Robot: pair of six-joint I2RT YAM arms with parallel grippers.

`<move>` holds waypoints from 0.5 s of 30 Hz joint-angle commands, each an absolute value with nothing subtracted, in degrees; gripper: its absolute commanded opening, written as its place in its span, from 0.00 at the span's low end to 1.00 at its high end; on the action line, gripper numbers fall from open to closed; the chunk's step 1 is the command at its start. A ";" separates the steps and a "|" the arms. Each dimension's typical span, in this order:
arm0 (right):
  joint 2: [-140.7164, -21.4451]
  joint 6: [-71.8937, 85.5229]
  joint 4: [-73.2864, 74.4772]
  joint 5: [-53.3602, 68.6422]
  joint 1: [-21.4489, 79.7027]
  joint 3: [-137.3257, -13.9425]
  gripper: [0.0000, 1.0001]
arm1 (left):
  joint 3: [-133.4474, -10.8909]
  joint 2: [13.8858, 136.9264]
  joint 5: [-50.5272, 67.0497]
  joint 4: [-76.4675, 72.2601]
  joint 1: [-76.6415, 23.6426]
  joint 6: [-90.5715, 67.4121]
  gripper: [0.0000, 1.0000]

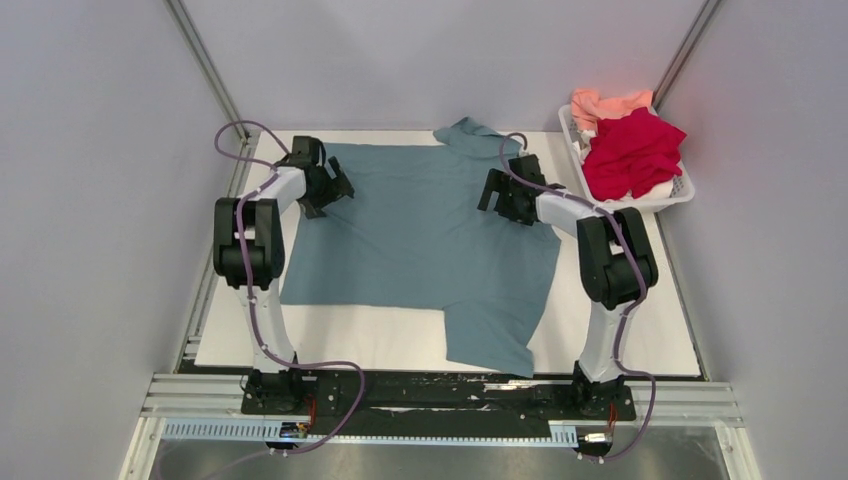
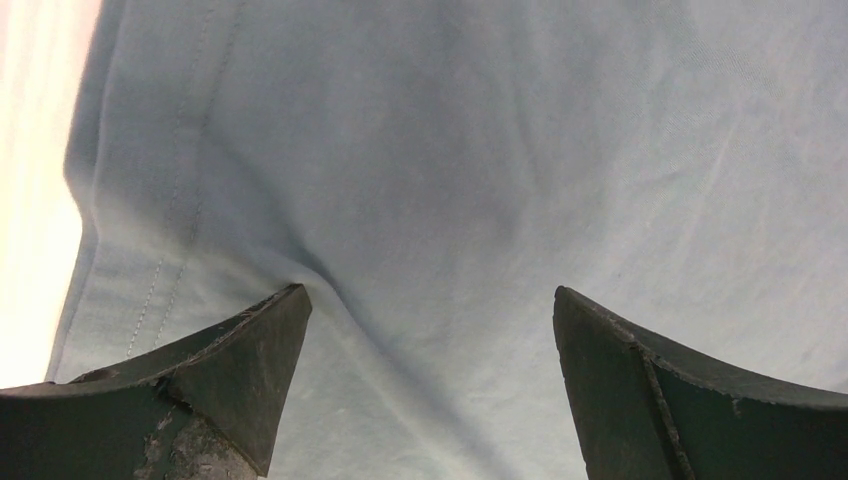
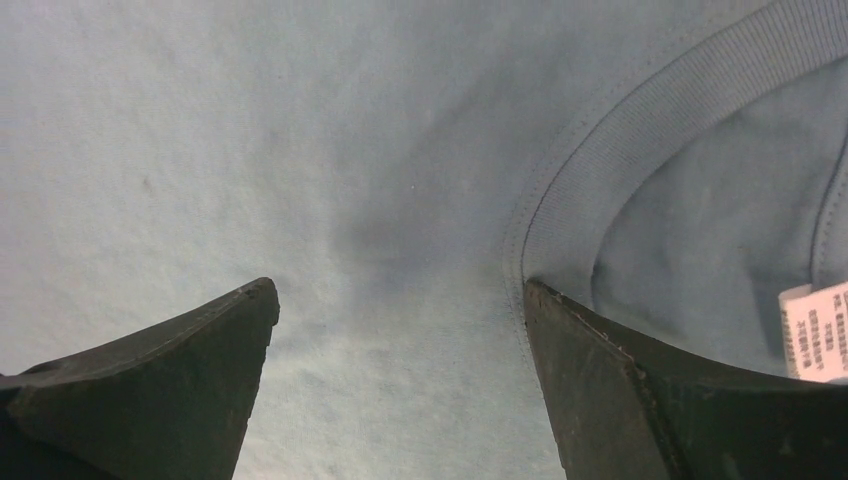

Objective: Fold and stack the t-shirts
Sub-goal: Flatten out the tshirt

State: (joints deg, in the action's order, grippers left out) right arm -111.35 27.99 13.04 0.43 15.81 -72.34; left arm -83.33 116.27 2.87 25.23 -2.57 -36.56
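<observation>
Teal tee [image 1: 420, 240] is spread flat mid-table [image 1: 620, 340], 1 sleeve toward the far edge and 1 toward the near edge. Both grippers are low over it with jaws wide open, nothing pinched: left gripper [image 2: 430, 300] by the stitched hem, right gripper [image 3: 400, 290] right beside the collar [image 3: 620, 130] and white tag [image 3: 815, 330]. Red tee [image 1: 632, 152] and pink tee [image 1: 600, 103] sit bunched in the basket [image 1: 680, 195] at the far right corner.

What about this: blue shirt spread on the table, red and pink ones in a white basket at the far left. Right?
Only the side is wrong: the top external view shows the white basket, holding the red shirt and pink shirt, at the far right.
</observation>
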 commanded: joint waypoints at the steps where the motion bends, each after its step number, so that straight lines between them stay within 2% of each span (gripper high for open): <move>1: -116.77 31.69 13.50 0.02 15.29 -77.56 1.00 | -91.25 121.55 0.48 31.52 -0.49 -34.68 1.00; 4: -115.71 31.08 13.57 0.42 15.38 -78.97 1.00 | -93.08 120.85 0.16 32.60 -0.36 -33.75 1.00; 7: -109.60 28.69 13.54 -1.42 15.94 -77.82 1.00 | -91.02 114.47 0.17 32.71 -0.35 -33.83 1.00; 9: -103.36 26.68 13.58 -2.76 16.75 -75.18 1.00 | -85.84 107.71 0.18 31.16 -0.35 -34.66 1.00; 15: -81.15 32.12 14.72 -9.28 15.90 -57.19 1.00 | -60.72 82.84 -15.59 31.60 -0.35 -44.41 1.00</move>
State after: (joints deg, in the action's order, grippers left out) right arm -95.53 28.16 14.52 -3.11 16.56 -65.36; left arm -72.27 98.70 -4.21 30.87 -0.73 -37.54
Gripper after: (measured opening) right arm 0.998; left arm 1.000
